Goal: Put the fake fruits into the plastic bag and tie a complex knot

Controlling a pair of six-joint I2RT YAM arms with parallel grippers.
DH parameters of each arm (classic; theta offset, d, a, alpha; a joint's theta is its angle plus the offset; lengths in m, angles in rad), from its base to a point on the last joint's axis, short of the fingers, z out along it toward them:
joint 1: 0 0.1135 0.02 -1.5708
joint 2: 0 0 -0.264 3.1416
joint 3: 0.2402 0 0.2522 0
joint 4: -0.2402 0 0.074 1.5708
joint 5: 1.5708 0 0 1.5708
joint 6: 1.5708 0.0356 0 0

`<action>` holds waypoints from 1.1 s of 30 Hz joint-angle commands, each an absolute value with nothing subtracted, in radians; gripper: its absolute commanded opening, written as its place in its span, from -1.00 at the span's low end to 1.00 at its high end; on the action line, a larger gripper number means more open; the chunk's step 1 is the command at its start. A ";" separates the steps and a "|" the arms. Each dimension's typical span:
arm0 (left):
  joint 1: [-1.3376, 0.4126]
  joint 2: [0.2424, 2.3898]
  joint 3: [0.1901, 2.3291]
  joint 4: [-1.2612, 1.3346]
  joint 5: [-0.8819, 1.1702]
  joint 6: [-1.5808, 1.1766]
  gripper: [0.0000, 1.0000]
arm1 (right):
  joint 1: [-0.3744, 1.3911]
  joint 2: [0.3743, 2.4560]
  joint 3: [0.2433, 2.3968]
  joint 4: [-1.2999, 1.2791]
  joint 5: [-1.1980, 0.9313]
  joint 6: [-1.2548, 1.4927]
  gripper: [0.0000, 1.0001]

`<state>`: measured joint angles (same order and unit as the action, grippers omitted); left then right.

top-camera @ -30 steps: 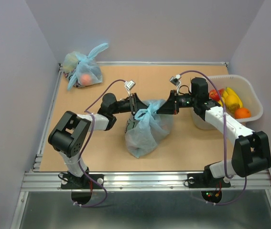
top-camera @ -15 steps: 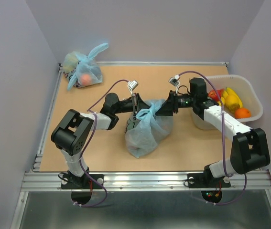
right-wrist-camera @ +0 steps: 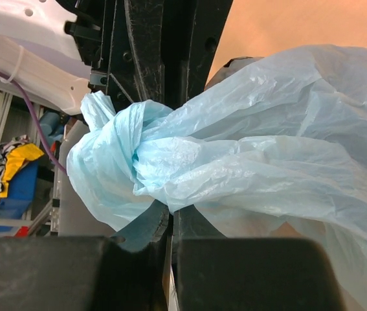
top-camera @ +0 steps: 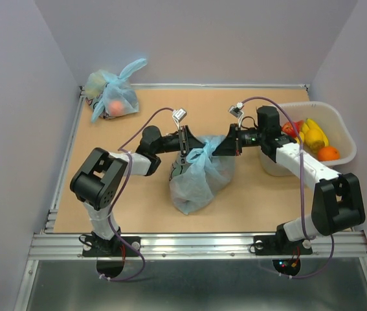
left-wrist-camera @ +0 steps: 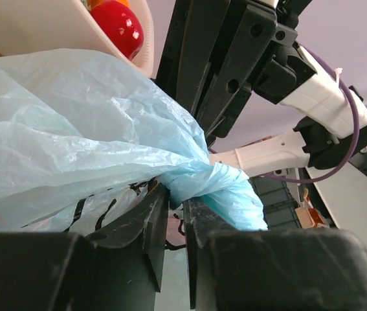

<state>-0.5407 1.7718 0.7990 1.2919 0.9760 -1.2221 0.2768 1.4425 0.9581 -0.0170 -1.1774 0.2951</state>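
Your left arm has edged toward the knot [top-camera: 196, 155]; the bag [top-camera: 199, 184] sits mid-bench, neck already tied. Your right end effector [top-camera: 225, 146] clenches its handle, the left end effector [top-camera: 184, 146] you cannot tell; fruits [top-camera: 314, 137] wait at 3 o'clock.

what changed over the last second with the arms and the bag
The left arm swung its elbow slightly to the right. The right fingers stayed still at the knot. They are pinched on the plastic bag at its twisted neck; whether the left fingers are too, you cannot tell. The bag, the tub of fruit and the small tied bag stayed put.
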 commanded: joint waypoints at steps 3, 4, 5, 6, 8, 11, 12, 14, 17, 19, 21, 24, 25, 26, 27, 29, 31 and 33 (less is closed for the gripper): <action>-0.491 1.637 0.819 1.166 1.000 -0.993 -0.12 | 0.288 1.414 0.994 0.005 -1.178 0.249 -0.99; -0.457 1.596 0.815 1.047 1.005 -0.947 -0.05 | 0.290 1.416 0.997 0.005 -1.177 0.242 -0.99; -0.440 1.574 0.815 0.972 1.008 -0.826 -0.03 | 0.290 1.419 0.999 0.005 -1.178 0.241 -0.99; -0.419 1.553 0.822 0.894 1.009 -0.766 -0.02 | 0.288 1.420 1.002 0.005 -1.178 0.239 -0.99; -0.353 1.498 0.833 0.679 1.014 -0.646 0.04 | 0.288 1.425 1.006 0.005 -1.178 0.233 -0.99; -0.261 1.444 0.883 0.420 1.058 -0.435 0.10 | 0.290 1.425 1.008 -0.025 -1.180 0.229 -0.99; -0.244 1.433 0.944 0.329 1.069 -0.354 0.12 | 0.290 1.424 1.009 -0.025 -1.180 0.229 -0.99; -0.226 1.402 1.055 0.036 1.101 -0.076 0.18 | 0.288 1.424 1.011 -0.025 -1.184 0.227 -0.99; -0.229 1.365 1.135 -0.256 1.127 0.216 0.36 | 0.290 1.424 1.012 -0.028 -1.186 0.215 -0.99; -0.232 1.353 1.182 -0.364 1.129 0.311 0.45 | 0.290 1.424 1.014 -0.029 -1.186 0.210 -0.99; -0.242 1.358 1.207 -0.428 1.144 0.365 0.46 | 0.290 1.428 1.020 -0.031 -1.186 0.206 -0.99; -0.308 1.377 1.261 -0.529 1.132 0.445 0.48 | 0.288 1.445 1.037 -0.032 -1.184 0.199 -0.99; -0.325 1.382 1.267 -0.541 1.106 0.446 0.50 | 0.288 1.451 1.040 -0.031 -1.184 0.196 -0.99; -0.339 1.384 1.270 -0.541 1.106 0.446 0.50 | 0.290 1.453 1.043 -0.031 -1.184 0.196 -0.99; -0.357 1.385 1.272 -0.538 1.086 0.449 0.51 | 0.290 1.454 1.045 -0.031 -1.184 0.193 -0.99; -0.403 1.387 1.276 -0.510 1.069 0.437 0.51 | 0.290 1.456 1.048 -0.032 -1.184 0.193 -0.99; -0.428 1.391 1.278 -0.488 1.057 0.416 0.51 | 0.290 1.456 1.046 -0.032 -1.186 0.193 -0.99; -0.462 1.407 1.279 -0.456 1.048 0.396 0.51 | 0.290 1.453 1.045 -0.035 -1.186 0.193 -0.99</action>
